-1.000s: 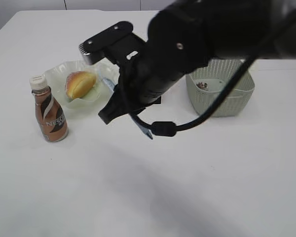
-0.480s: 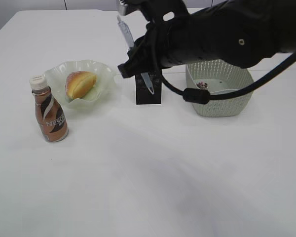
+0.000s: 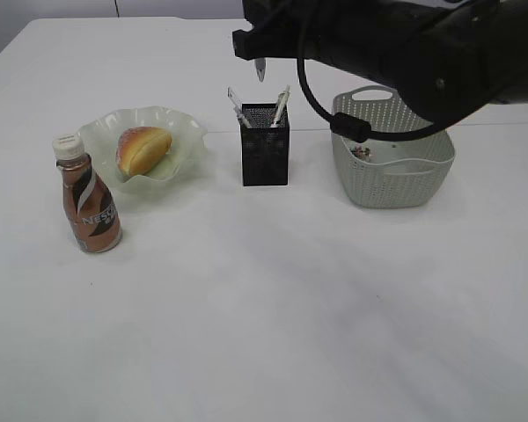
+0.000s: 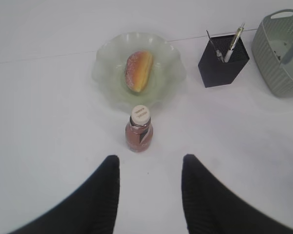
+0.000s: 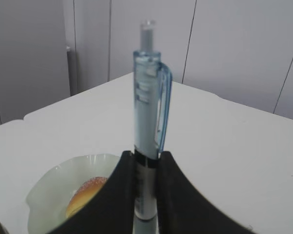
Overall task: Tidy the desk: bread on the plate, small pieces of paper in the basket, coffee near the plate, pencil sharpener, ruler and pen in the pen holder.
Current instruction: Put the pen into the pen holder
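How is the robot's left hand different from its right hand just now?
The left hand is open and empty, hovering over the table in front of the coffee bottle. The right hand is shut on a pen, holding it upright, high above the pen holder. Both have black fingers.

Left of the pen holder (image 3: pixel 265 156): plate (image 3: pixel 184 132) bearing bread (image 3: pixel 143 149), coffee (image 3: pixel 86 194) in front. Right: basket (image 3: pixel 394 161).

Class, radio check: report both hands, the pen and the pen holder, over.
Right hand shut on pen, upright, tip above pen holder. Left hand open, empty, hovering near coffee bottle. Holder already has items in it; nothing blocking.
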### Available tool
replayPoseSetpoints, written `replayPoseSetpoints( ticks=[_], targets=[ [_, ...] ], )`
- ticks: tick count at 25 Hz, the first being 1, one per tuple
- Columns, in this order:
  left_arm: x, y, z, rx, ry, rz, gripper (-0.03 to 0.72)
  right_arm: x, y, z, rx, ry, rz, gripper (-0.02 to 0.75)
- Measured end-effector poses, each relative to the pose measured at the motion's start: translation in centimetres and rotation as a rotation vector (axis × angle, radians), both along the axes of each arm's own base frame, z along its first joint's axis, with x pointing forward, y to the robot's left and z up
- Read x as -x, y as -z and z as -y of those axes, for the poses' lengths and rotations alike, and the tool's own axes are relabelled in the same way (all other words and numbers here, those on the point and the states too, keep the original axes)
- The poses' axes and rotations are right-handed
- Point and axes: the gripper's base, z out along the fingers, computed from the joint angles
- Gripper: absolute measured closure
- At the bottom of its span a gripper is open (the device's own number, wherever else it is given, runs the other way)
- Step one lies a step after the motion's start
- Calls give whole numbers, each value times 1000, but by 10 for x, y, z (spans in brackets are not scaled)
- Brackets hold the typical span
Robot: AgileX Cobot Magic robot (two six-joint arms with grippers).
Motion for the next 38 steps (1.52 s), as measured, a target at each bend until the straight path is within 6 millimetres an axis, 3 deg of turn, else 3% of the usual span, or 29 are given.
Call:
replayPoseSetpoints(
  ticks=[12, 24, 33, 38],
  targets=[
    [0, 0, 0, -1, -1, 0, 381, -47, 59, -4, -66, 73, 24, 659],
    [0, 0, -1, -9, -6, 3, 381, -95, 84, -13, 25, 131, -46, 659],
    [-6, 3, -1, -32, -16, -4, 381, -109, 90, 12, 24, 190, -68, 659],
    [-15, 9, 2, -42, -17, -31, 381, -111, 98, 13, 30, 194, -84, 659]
  ],
)
